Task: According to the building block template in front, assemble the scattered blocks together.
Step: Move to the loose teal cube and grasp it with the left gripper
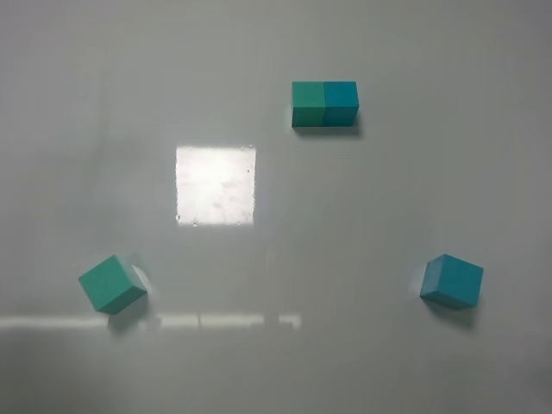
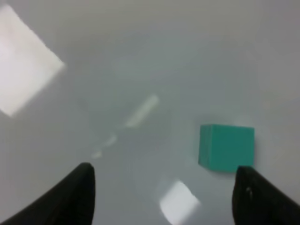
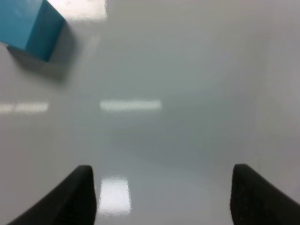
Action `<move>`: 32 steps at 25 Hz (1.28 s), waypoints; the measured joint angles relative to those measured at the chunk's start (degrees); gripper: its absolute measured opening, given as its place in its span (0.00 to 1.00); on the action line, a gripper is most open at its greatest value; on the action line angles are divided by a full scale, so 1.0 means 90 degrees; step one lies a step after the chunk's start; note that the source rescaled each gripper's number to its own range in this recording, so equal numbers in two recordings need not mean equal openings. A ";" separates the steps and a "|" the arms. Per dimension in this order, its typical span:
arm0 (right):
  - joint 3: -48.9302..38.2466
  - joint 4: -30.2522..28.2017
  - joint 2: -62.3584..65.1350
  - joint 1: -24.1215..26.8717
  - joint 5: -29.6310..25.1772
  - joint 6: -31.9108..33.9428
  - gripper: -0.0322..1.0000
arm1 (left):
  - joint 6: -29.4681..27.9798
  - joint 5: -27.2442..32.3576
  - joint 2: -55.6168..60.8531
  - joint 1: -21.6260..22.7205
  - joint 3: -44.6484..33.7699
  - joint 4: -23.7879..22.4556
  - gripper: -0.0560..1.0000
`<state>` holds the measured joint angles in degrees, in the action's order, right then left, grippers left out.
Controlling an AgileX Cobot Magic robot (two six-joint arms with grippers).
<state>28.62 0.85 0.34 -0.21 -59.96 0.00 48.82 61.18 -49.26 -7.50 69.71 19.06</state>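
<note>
The template bar (image 1: 324, 103), a teal-green cube joined to a cyan-blue cube, lies at the back of the white table. A loose teal-green cube (image 1: 112, 284) sits at the front left and also shows in the left wrist view (image 2: 227, 147). A loose cyan-blue cube (image 1: 451, 281) sits at the front right and also shows in the right wrist view (image 3: 29, 26). Neither arm shows in the exterior view. My left gripper (image 2: 164, 199) is open and empty, with the green cube just ahead of one fingertip. My right gripper (image 3: 161, 197) is open and empty, well short of the blue cube.
The white glossy table (image 1: 276, 362) carries a bright square light reflection (image 1: 216, 185) in the middle and a reflected strip near the front.
</note>
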 joint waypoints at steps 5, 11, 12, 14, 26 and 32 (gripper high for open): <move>0.0000 0.0000 0.0000 0.0000 0.0000 0.0000 0.56 | -0.0193 -0.0105 -0.0778 -0.0836 0.0782 -0.0756 0.46; 0.0000 0.0000 0.0000 0.0000 0.0000 0.0000 0.56 | -0.1272 0.0360 -0.1394 -0.2962 0.0988 -0.2686 0.38; 0.0000 0.0000 0.0000 0.0000 0.0000 0.0000 0.56 | -0.1635 0.0506 -0.1424 -0.3434 0.0988 -0.3197 0.36; 0.0000 0.0000 0.0000 0.0000 0.0000 0.0000 0.56 | -0.2463 0.0836 -0.1443 -0.4365 0.0988 -0.3983 0.32; 0.0000 0.0000 0.0000 0.0000 0.0000 0.0000 0.56 | -0.6997 0.0973 -0.1443 -0.6961 -0.0273 -0.7028 0.23; 0.0000 0.0000 0.0000 0.0000 0.0000 0.0000 0.56 | -0.7777 0.0982 -0.1388 -0.6980 -0.0587 -0.7028 0.23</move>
<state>28.62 0.85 0.34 -0.21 -59.96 0.00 -21.17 70.02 -61.75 -70.32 64.43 -44.19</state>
